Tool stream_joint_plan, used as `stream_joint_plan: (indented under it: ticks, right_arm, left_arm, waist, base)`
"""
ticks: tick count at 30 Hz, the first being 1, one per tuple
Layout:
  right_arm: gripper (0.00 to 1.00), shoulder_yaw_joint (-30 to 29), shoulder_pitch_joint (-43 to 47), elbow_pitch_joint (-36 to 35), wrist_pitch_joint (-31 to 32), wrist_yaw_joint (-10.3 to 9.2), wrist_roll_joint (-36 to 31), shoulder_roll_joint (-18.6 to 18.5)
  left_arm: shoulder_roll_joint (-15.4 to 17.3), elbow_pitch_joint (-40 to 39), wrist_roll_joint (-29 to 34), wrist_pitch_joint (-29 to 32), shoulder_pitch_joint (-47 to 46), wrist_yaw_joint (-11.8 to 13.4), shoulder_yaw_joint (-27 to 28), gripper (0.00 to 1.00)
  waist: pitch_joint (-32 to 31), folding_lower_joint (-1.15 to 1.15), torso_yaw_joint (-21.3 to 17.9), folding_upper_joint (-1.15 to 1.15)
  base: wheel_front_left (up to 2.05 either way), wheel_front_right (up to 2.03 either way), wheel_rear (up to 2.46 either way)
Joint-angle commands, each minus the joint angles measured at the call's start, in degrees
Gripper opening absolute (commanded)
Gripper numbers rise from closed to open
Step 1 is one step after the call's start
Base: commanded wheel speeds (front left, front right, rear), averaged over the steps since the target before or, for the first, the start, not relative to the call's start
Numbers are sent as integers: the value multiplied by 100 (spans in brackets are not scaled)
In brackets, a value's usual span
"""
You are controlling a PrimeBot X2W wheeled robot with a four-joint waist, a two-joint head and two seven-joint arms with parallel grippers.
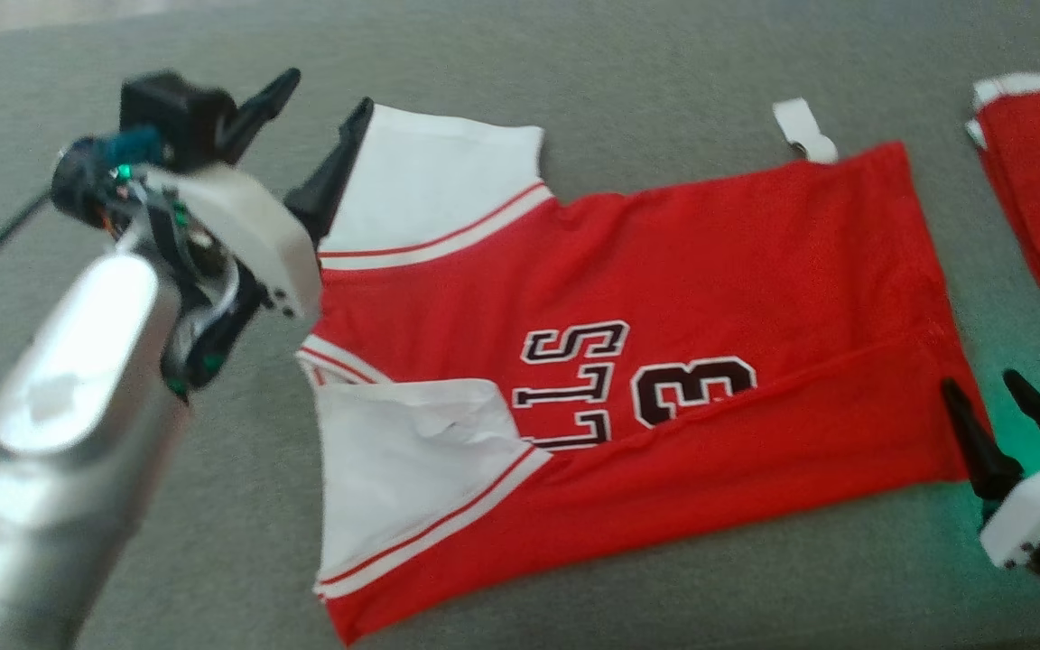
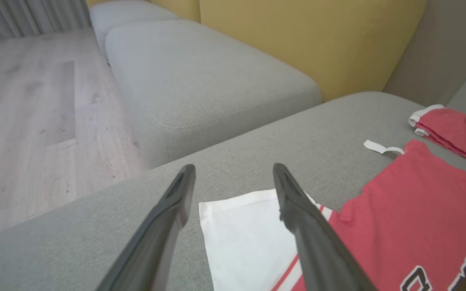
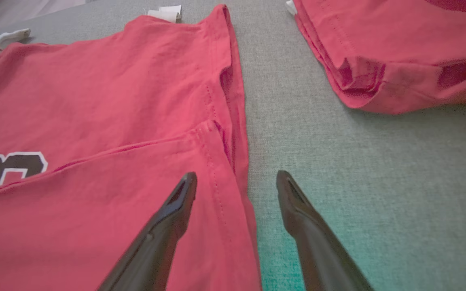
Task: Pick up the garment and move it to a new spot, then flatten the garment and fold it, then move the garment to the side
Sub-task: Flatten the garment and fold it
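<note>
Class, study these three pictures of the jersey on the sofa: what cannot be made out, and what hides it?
Lettering on the jersey, head view: the folded-over lower strip covers part of it.
Second red garment, head view: cut off by the right edge; its kind unclear.
White tag, head view: too small and blurred to read.
Left claw, head view: blur hides whether its finger touches the white sleeve.
</note>
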Motion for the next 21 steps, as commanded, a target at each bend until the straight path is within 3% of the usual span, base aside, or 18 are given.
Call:
stream_joint_plan:
  ticks: [1,10,21]
  right_arm:
    - [100,101,-105,-151,-26,-5,-56,-110]
    - [100,383,-454,-161,-211,-5,-106,76]
    - [100,407,-499,-236,-319,-5,-70,128]
  left_arm:
    - [251,47,-88,145,-419,-40,144,100]
    - [654,1559,-761,890,-1330,-84,-309,100]
    - [1000,2842,-827,1050,-1725,-75,-430,100]
  waist:
    - [280,-2,-328,0]
    - [573,-2,-1051,0]
    - [849,-2,-1590,0]
  base:
    - [0,0,0]
    - [0,0,0]
    - [0,0,0]
